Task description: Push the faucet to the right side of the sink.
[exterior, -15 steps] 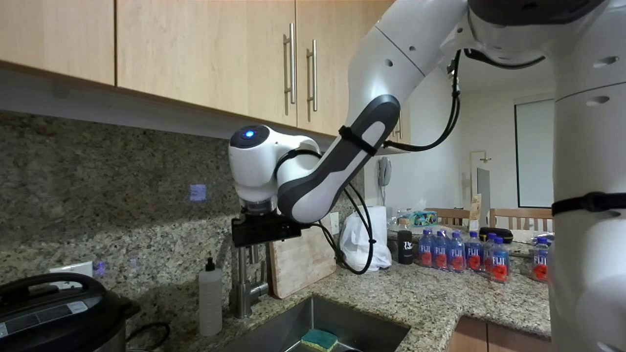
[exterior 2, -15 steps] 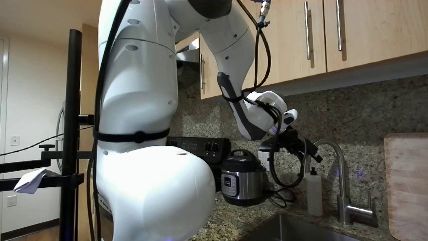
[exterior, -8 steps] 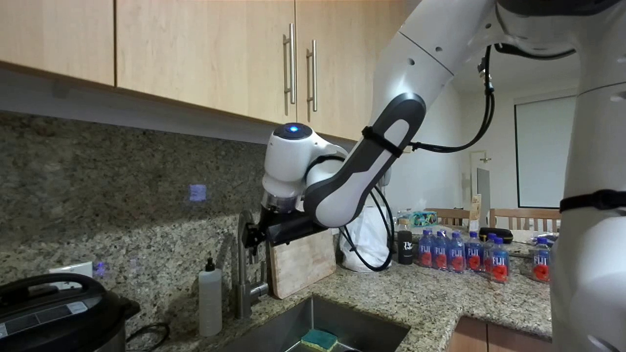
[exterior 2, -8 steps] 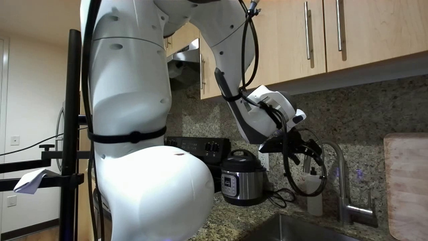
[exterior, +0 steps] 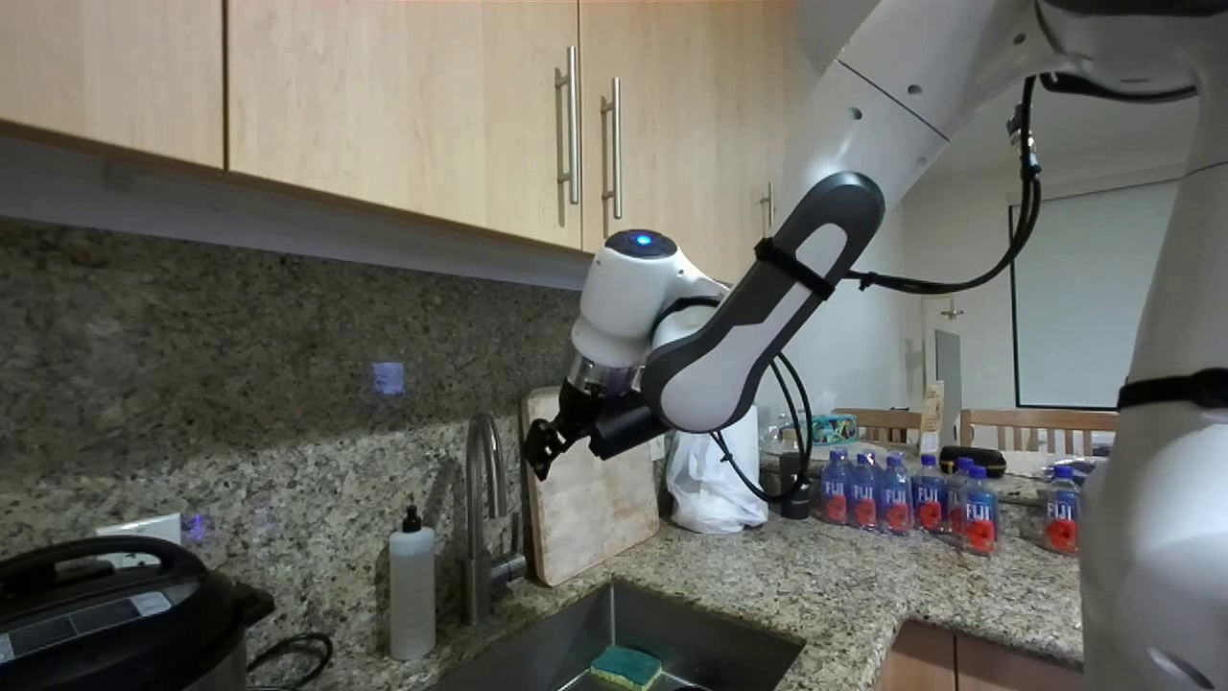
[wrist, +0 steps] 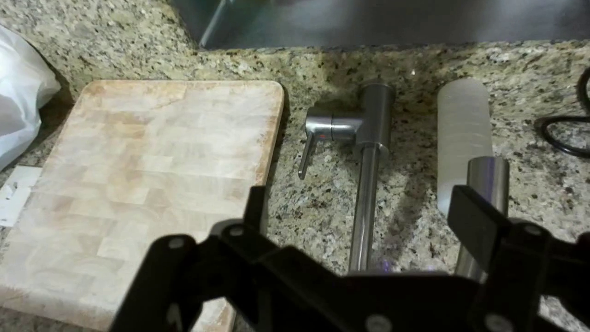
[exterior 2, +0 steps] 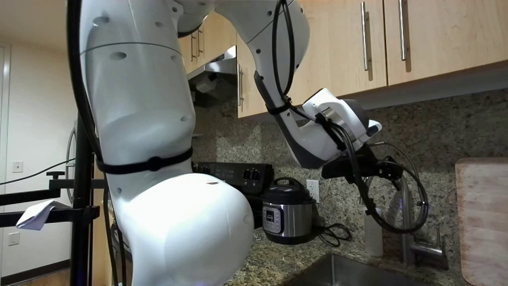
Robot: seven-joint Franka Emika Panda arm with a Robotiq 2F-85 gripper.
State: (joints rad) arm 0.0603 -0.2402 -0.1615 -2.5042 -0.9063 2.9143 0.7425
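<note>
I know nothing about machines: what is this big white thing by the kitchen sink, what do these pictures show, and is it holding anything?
That white machine is a robot arm, with black fingers at its end. Two pictures look on from outside, from different places. The third is taken from the arm itself, behind the fingers; it appears upside down, with the sink at the top.

Beside the sink rises a tall steel faucet, which it should push. Nearby, on the granite counter, stand a whitish bottle, a propped-up cutting board, a white bag and blue-capped water bottles. A sponge lies in the sink. A cooker shows in both exterior views.

The fingers stand apart, and nothing appears to be held. Whether they touch the faucet, I can't tell.
</note>
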